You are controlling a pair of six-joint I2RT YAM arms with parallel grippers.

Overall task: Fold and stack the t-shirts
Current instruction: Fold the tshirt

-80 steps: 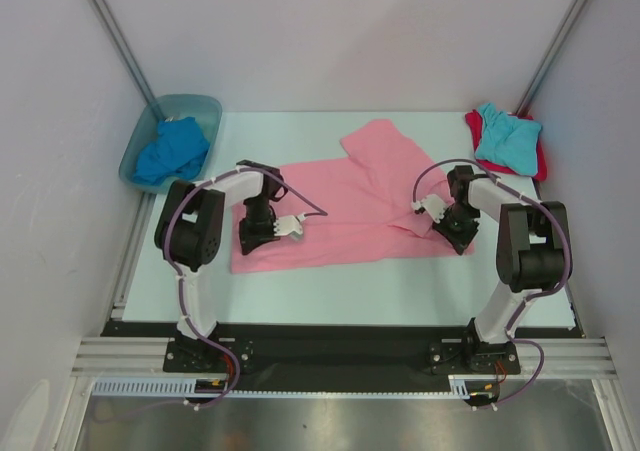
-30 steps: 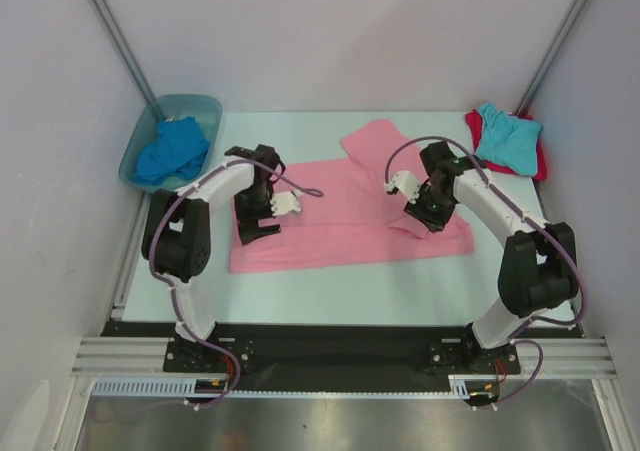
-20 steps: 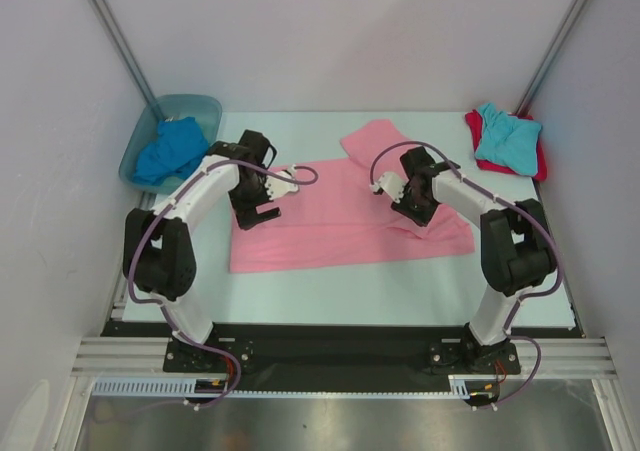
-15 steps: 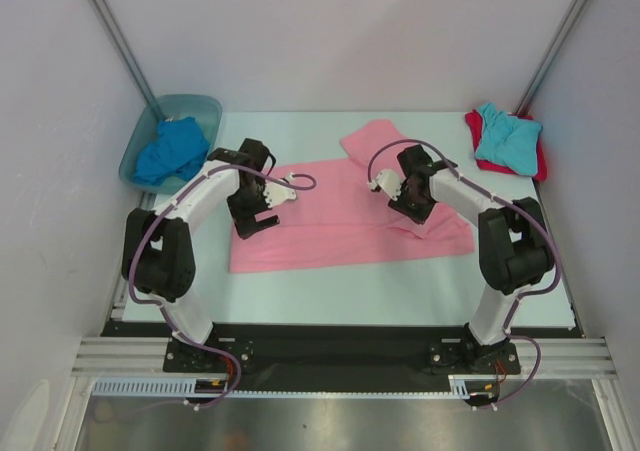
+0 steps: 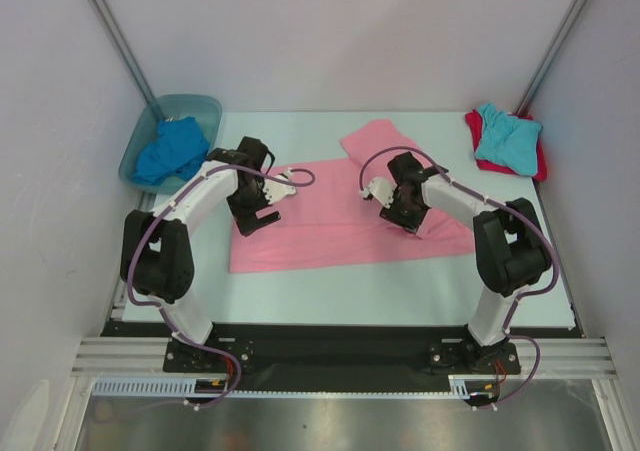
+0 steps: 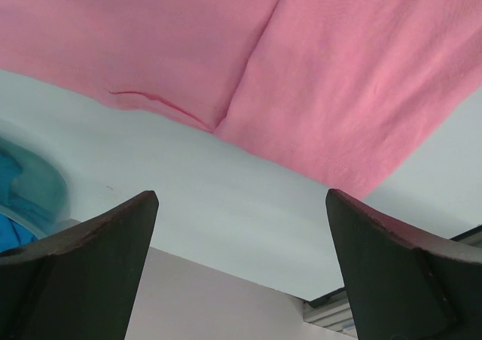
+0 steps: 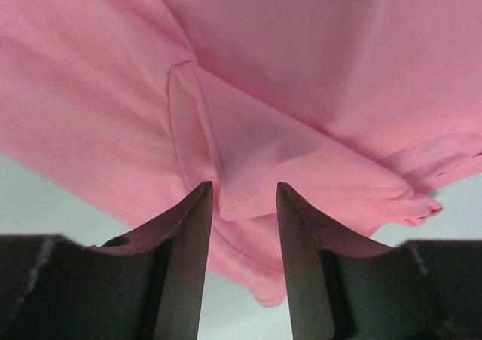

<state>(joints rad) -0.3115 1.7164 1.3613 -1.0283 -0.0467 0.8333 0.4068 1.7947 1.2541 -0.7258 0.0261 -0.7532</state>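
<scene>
The pink t-shirt (image 5: 330, 226) (image 6: 339, 76) (image 7: 301, 68) lies spread across the middle of the table, one sleeve pointing to the back. My left gripper (image 5: 283, 181) (image 6: 241, 197) hovers over the shirt's left edge, wide open and holding nothing. My right gripper (image 5: 372, 191) (image 7: 242, 193) hangs low over the shirt's middle. Its jaws stand partly apart, and the corner of a folded pink flap lies loose between the fingertips. A royal blue t-shirt (image 5: 170, 151) sits crumpled in the tub. A turquoise t-shirt (image 5: 505, 136) rests on a red one (image 5: 538, 163) at the back right.
The blue-green plastic tub (image 5: 190, 101) (image 6: 34, 178) stands at the back left corner. White walls close in the table on three sides, with slanted metal posts (image 5: 120, 41) at the back corners. A black rail (image 5: 330, 346) runs along the near edge.
Both arms have swung toward the back. The left gripper rose and stayed by the shirt's left edge; the right gripper slid left from the shirt's right side to its middle.
</scene>
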